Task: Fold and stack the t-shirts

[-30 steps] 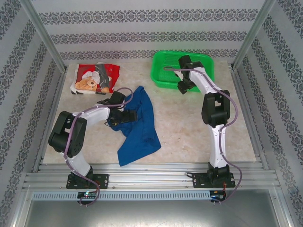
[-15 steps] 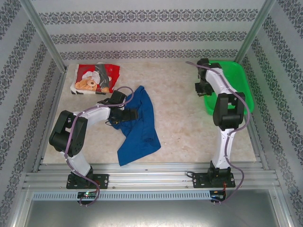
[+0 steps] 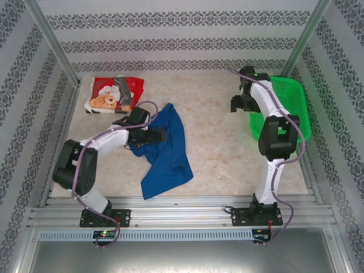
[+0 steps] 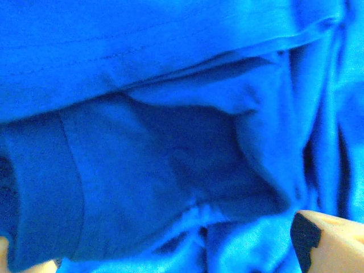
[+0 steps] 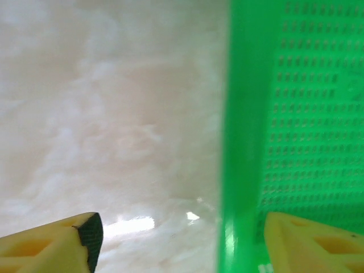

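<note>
Two shirts: the crumpled royal-blue cloth t-shirt (image 3: 169,152) lies left of tabletop centre, long axis near-to-far, right under the left gripper (image 3: 158,136), jaws wide and empty; red teddy-print cloth t-shirt (image 3: 114,94) at far-left corner; right gripper (image 3: 236,104), parted, empty, straddles green mesh plastic basket (image 3: 297,114) rim.

At far left corner of beige marbled table (image 3: 227,153): red teddy-bear-print cloth t-shirt (image 3: 114,94). Nearer, left of centre: crumpled royal-blue cloth t-shirt (image 3: 168,162), beneath left gripper (image 3: 158,136). Against right edge: green mesh plastic basket (image 3: 291,108), right gripper (image 3: 234,105) just beside left wall.
</note>
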